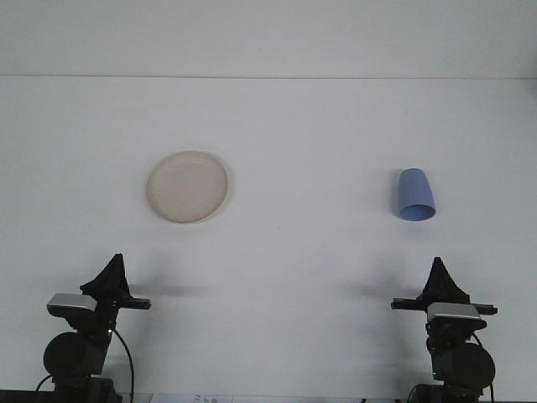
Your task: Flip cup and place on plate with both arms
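One blue cup (pixel 415 195) lies on its side on the white table (pixel 302 269), over on the right side. Far to its left lies a round cream plate (pixel 187 186), with nothing on it. Near the front edge wait two grippers. Left gripper (pixel 112 274) is below the plate, right gripper (pixel 439 277) below the cup. Both look pinched closed, holding nothing.

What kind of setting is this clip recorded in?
Probably a lab test bench: a bare white table, two robot arms at its near edge, and only a plate and a blue cup set out.
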